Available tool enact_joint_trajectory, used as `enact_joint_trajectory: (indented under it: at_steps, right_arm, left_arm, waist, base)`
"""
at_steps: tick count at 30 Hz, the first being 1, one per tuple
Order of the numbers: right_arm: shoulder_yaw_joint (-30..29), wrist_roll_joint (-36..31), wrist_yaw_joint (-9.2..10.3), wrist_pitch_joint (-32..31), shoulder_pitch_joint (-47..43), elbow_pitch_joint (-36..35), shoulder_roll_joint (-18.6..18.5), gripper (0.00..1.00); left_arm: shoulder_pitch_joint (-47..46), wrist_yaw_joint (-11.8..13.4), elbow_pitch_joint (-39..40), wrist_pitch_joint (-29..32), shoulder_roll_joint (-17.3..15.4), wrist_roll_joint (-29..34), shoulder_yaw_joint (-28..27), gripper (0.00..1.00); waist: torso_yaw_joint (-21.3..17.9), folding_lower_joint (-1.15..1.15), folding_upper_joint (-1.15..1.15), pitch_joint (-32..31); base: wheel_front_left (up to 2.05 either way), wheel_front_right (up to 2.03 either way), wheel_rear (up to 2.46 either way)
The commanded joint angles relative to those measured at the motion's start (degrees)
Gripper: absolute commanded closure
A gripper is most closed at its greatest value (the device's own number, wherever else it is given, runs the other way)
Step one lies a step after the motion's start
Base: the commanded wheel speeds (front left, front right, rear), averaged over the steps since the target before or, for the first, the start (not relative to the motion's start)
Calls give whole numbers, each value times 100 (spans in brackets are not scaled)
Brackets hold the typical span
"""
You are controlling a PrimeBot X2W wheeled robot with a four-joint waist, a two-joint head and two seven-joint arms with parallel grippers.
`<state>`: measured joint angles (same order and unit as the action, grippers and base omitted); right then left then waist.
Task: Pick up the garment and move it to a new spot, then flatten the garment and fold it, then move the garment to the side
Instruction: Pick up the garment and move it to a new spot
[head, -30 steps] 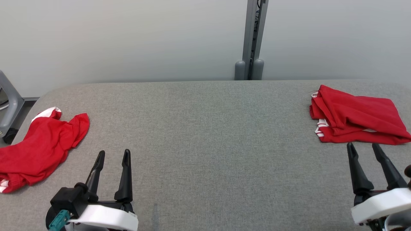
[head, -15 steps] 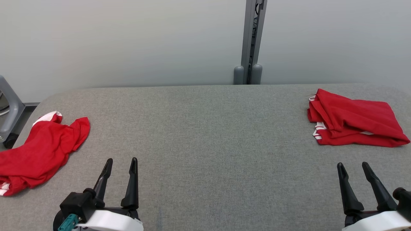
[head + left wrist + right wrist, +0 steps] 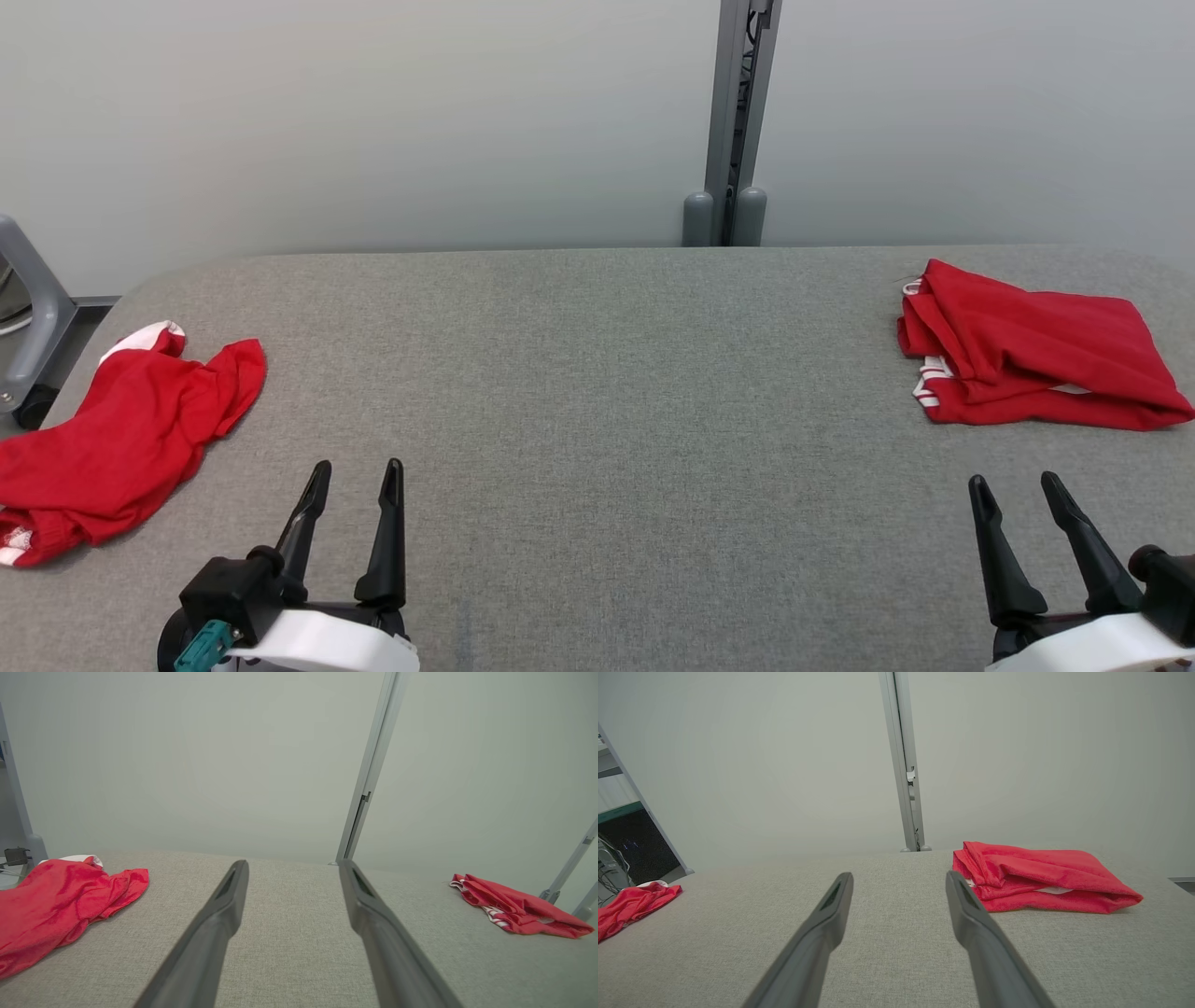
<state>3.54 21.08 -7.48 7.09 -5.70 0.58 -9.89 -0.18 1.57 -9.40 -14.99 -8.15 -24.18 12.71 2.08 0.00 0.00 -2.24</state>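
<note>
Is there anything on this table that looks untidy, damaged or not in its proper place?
Only the crumpled red garment at the left edge of the table: it lies bunched and unfolded, whereas the folded red garment on the right side is neat. Nothing looks spilled or damaged.

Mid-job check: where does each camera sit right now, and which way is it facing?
Head view: on the head, facing forward and down at the table; open left gripper lower left, open right gripper lower right.
Left wrist view: along the left fingers, over the table toward the wall.
Right wrist view: likewise, along the right fingers; folded garment nearby.
Shared: all three show the crumpled garment.
</note>
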Motion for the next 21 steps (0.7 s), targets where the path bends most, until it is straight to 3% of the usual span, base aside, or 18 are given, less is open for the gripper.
enact_joint_trajectory:
  at_steps: [1, 8, 21]
  right_arm:
    - [-6, -9, -4, 37, 49, -23, -29, 0]
    - [39, -10, -4, 63, 33, -17, -7, 0]
    - [324, 48, -4, 39, 165, 89, 57, 0]
  left_arm:
    - [-64, -17, -9, -25, -11, 22, -36, 0]
    - [-144, -41, -82, -25, -30, 41, -80, 0]
    - [-166, 115, -142, 44, -61, 41, -81, 0]
  waist:
    - [4, 0, 0, 1]
    - [240, 0, 0, 16]
    - [1370, 0, 0, 36]
  base:
    - [0, 0, 0]
    - [0, 0, 0]
    - [0, 0, 0]
